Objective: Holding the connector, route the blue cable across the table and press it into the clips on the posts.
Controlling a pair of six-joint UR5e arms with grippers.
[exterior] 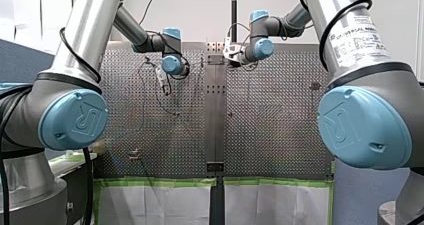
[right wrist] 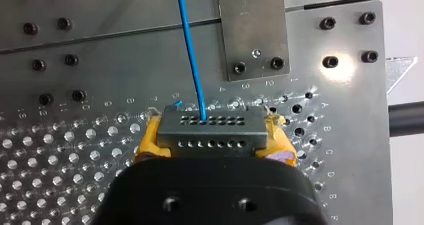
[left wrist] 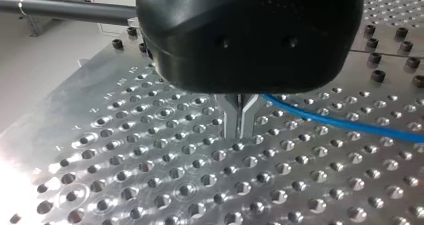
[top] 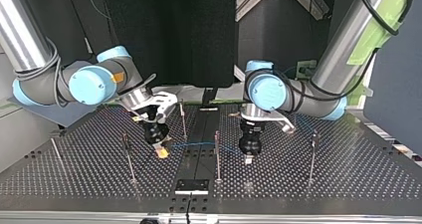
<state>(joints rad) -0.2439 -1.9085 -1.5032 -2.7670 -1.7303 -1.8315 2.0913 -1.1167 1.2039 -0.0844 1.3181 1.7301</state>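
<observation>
At the top view's left, my right gripper [top: 161, 153] clamps the connector [right wrist: 211, 130] between yellow pads [right wrist: 150, 138]. From it the blue cable [top: 199, 145] runs rightward past a post [top: 217, 157] to my left gripper [top: 248, 159], its metal fingers [left wrist: 231, 122] drawn together (whether on the cable, I cannot tell).

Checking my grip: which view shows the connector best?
The right wrist view: the connector is close up, clamped between my right gripper's yellow pads, blue cable leaving it. In the top and front views it is too small to make out; the left wrist view shows only cable.
</observation>
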